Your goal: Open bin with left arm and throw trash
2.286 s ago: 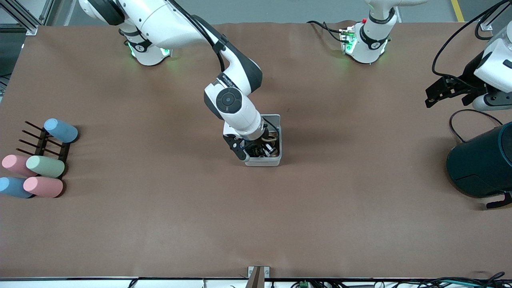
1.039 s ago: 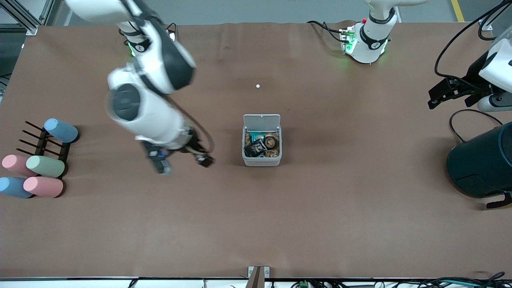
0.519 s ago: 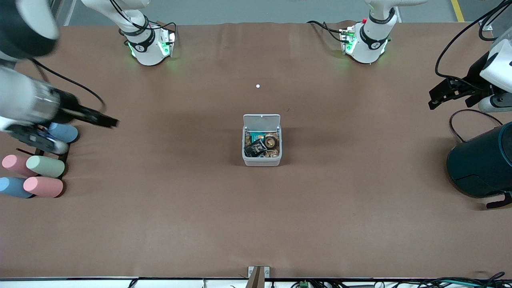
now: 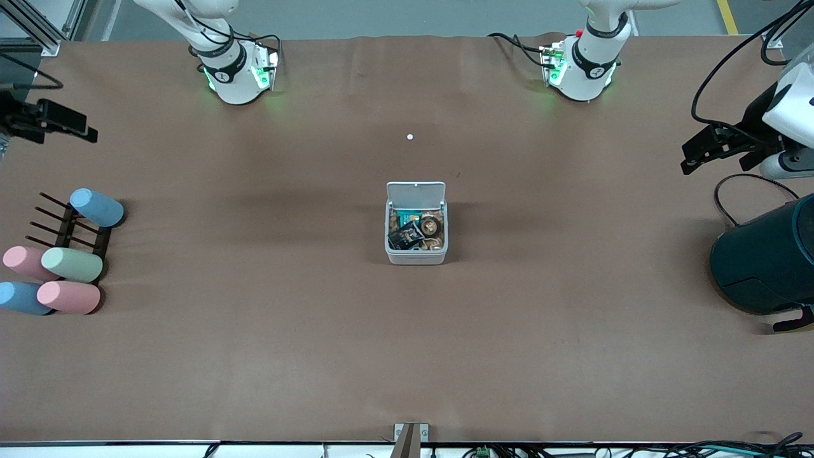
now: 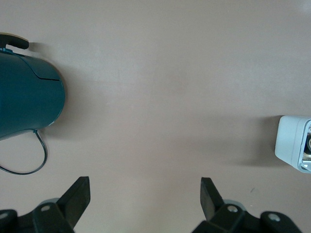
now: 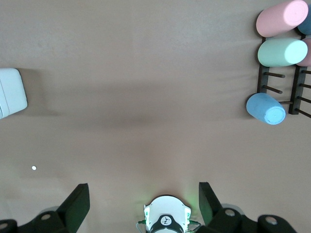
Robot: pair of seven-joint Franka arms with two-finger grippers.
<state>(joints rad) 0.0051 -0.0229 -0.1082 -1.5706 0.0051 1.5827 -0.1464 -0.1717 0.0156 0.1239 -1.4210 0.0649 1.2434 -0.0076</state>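
The small light-grey bin (image 4: 416, 256) stands in the middle of the table with its white lid (image 4: 416, 191) swung up and open. The trash (image 4: 413, 233) lies inside it: a crumpled black wrapper (image 4: 404, 237) and a dark ring (image 4: 431, 224) among other bits. My left gripper (image 4: 693, 156) hangs open and empty at the left arm's end of the table, above the teal container; its wrist view shows its spread jaws (image 5: 144, 194) and one corner of the bin (image 5: 293, 145). My right gripper (image 4: 76, 127) is raised at the right arm's end, open and empty (image 6: 141, 199).
A big dark-teal round container (image 4: 766, 257) lies at the left arm's end, also in the left wrist view (image 5: 26, 97). A rack with several pastel cups (image 4: 63, 264) sits at the right arm's end. A tiny white dot (image 4: 410, 137) lies farther from the front camera than the bin.
My right gripper has come up out of the bin and swung away to the right arm's end of the table. The trash stays in the open bin. The left arm has barely moved.
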